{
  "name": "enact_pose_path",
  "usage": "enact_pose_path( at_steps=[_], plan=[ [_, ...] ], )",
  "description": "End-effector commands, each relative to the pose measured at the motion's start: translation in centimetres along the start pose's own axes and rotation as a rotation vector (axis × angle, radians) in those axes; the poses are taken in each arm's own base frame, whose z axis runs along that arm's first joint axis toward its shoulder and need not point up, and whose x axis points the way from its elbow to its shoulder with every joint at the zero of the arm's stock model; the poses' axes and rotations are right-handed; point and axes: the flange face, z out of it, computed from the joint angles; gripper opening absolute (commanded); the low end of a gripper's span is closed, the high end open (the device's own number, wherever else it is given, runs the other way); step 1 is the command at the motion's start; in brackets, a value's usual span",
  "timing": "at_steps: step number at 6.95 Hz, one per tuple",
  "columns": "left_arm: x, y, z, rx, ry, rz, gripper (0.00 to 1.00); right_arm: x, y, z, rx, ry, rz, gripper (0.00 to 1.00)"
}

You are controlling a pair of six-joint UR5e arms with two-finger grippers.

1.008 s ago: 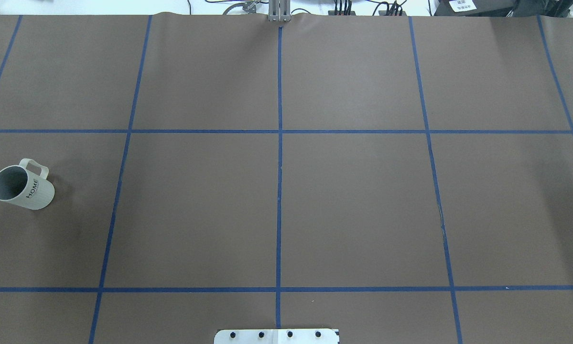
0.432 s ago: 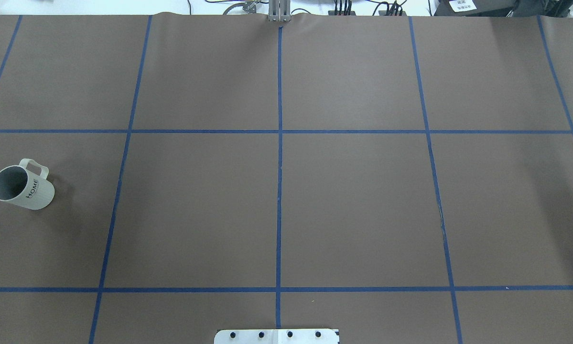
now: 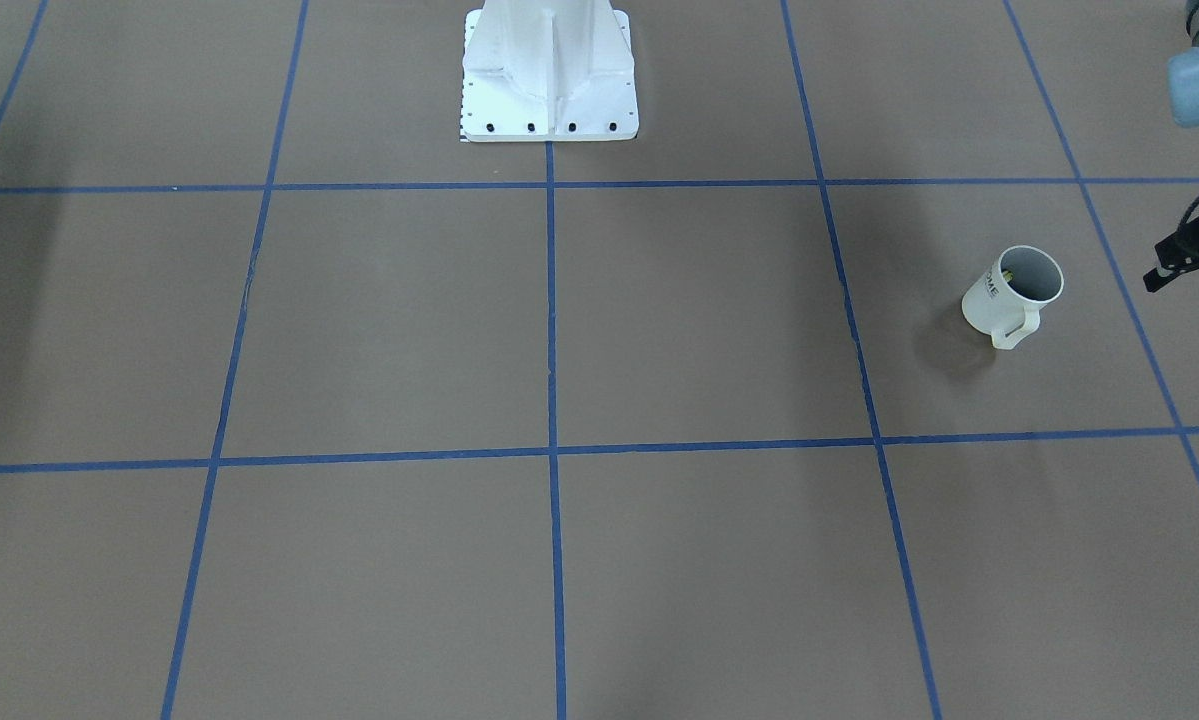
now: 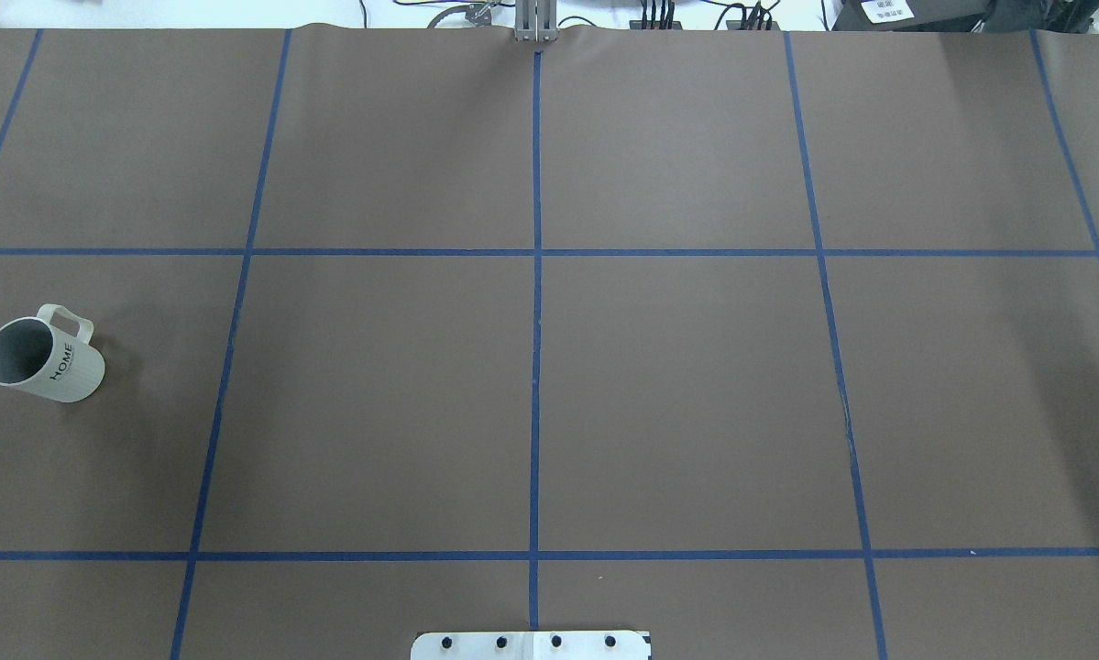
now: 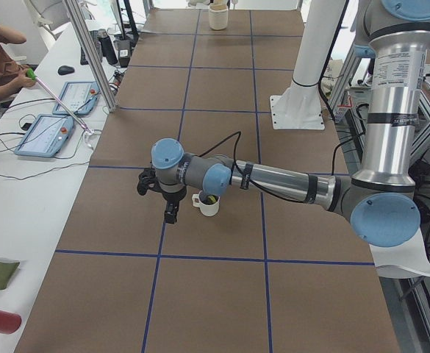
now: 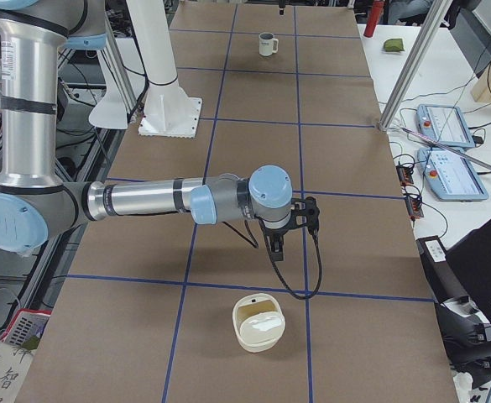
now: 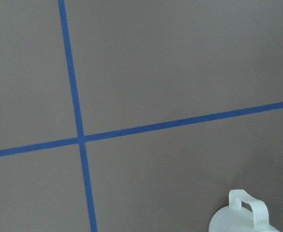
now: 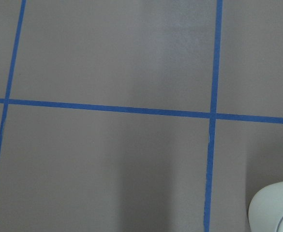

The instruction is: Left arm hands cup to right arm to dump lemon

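Observation:
The cup (image 4: 43,359), a white mug lettered "HOME", stands upright at the table's left side, and its handle shows at the bottom of the left wrist view (image 7: 250,211). The lemon (image 3: 1007,271) shows as a small yellow-green patch inside it, also in the exterior left view (image 5: 212,198). My left gripper (image 5: 169,209) hangs well above the table, to the side of the cup (image 5: 207,204), apart from it. Only a black part of it shows at the front view's right edge (image 3: 1187,255), but it is open. My right gripper (image 6: 279,245) hovers over bare table; it is open.
A cream tub (image 6: 259,321) sits on the table near my right gripper, and its rim shows in the right wrist view (image 8: 275,208). The white robot pedestal (image 3: 549,75) stands at the middle of the table's back edge. Blue tape lines grid the brown cover. A side bench holds tablets (image 5: 44,134).

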Motion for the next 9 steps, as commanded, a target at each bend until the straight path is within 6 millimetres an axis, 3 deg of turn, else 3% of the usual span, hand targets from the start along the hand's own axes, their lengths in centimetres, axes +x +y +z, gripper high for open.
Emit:
enact_pose_path(
  at_steps=[1,2,4,6,8,9],
  plan=[
    [2.3,4.5,3.6,-0.009,0.034,-0.036,1.0,-0.4,-0.2,-0.2,0.005,-0.006,-0.011,1.0],
    [3.7,4.8,4.7,-0.032,0.034,-0.042,1.0,-0.5,-0.2,-0.2,0.006,-0.006,-0.012,1.0],
    [4.3,5.2,5.9,-0.057,0.027,-0.04,1.0,-0.7,-0.3,0.0,0.0,-0.009,-0.015,1.0],
    [5.9,5.7,8.3,-0.108,0.028,-0.024,1.0,-0.9,-0.3,0.1,-0.002,-0.01,-0.021,1.0],
    [5.9,5.7,9.2,-0.108,0.001,-0.034,0.83,-0.9,-0.3,0.1,-0.002,-0.01,-0.023,1.0],
    [5.4,5.5,9.7,-0.113,-0.005,-0.036,0.62,-0.9,-0.3,0.2,-0.003,-0.01,-0.022,1.0]
  ],
)
